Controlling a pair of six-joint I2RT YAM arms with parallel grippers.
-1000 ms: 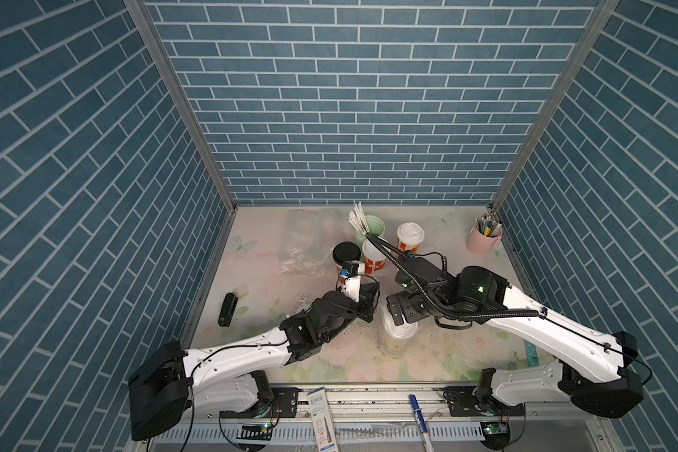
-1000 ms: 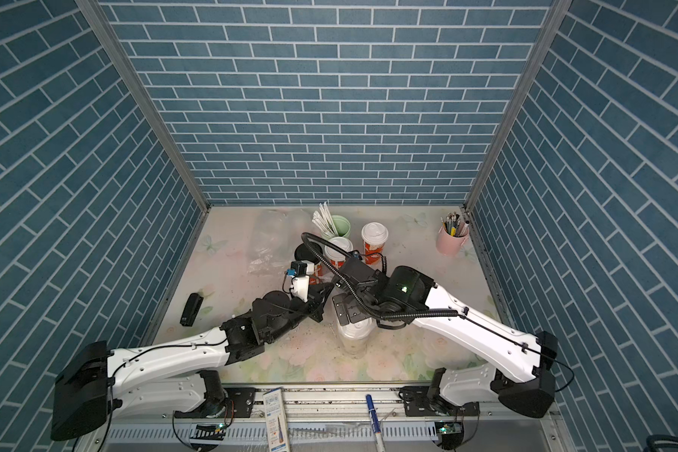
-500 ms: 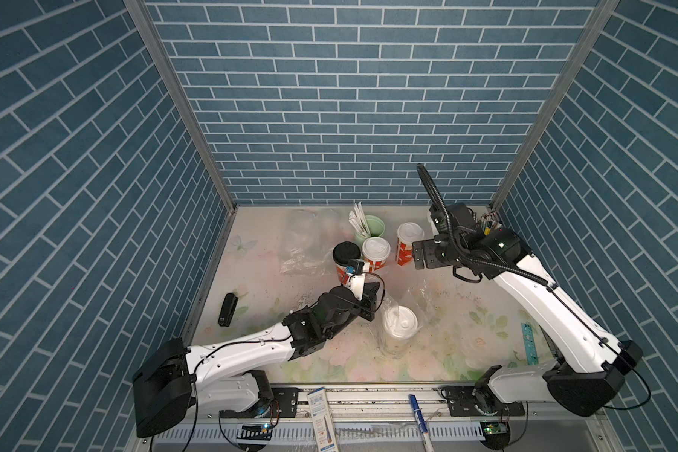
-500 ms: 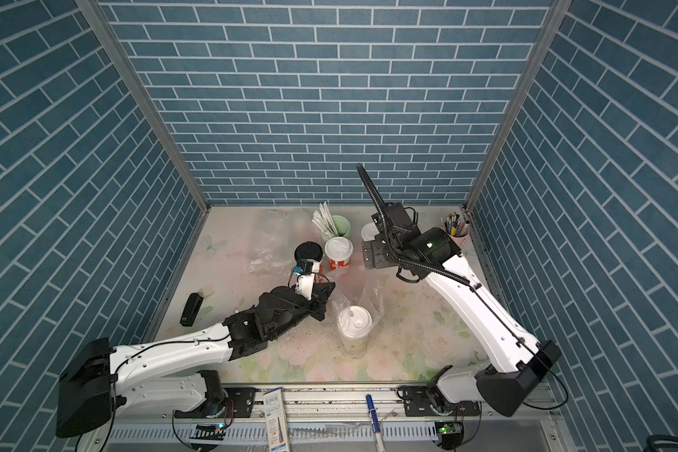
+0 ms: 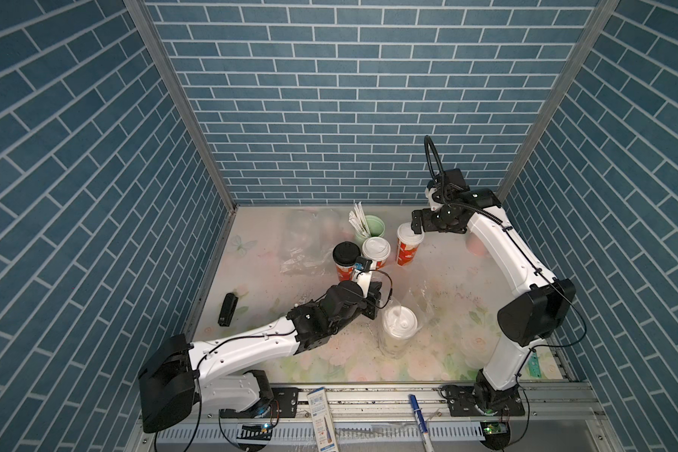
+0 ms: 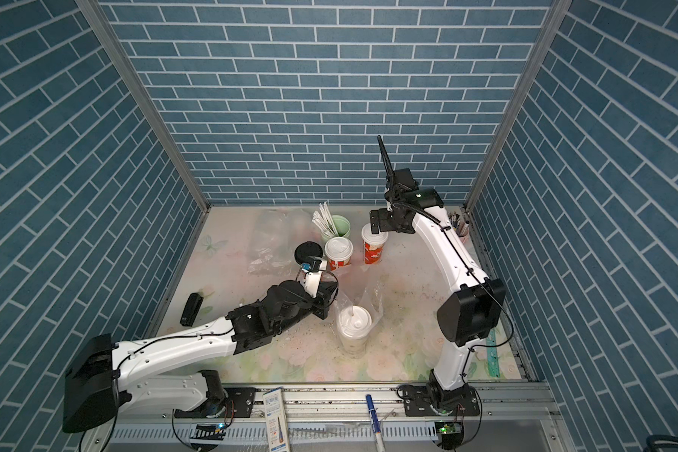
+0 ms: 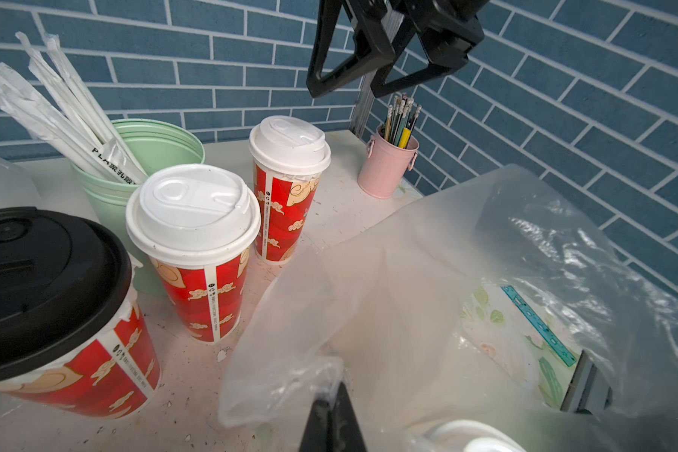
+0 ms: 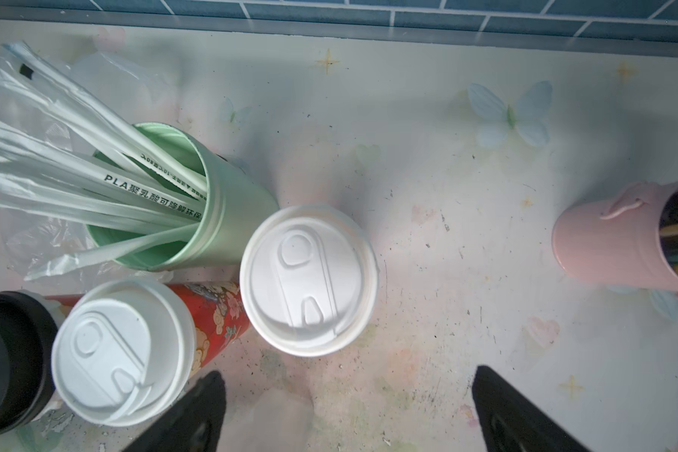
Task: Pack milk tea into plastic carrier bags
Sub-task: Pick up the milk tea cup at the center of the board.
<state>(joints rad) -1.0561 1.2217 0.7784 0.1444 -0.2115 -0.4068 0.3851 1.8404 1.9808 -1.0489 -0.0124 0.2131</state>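
One cup [image 5: 398,325] with a white lid stands upright inside a clear bag [image 5: 423,301] near the front of the table [image 5: 251,274]. The colour of its body is blurred by the plastic and cannot be told for certain. The bag's rim is pinched by the closed left gripper [image 7: 331,395], so the mouth is held up beside the cup. Room for a second cup is judged to be left in that bag.

Three cups are not yet packed. A black-lidded cup [image 5: 346,256] and a white-lidded cup [image 5: 375,249] stand just beside each other, and a further white-lidded red cup [image 5: 408,245] stands a little apart. The right gripper [image 8: 349,407] is held above that last cup, with its jaws spread wide and nothing between them.

A second bag [image 5: 306,244] lies crumpled and unfilled toward the back left. Roughly a quarter of the packing is judged done. One more cup is wanted in the front bag, and two in the other.
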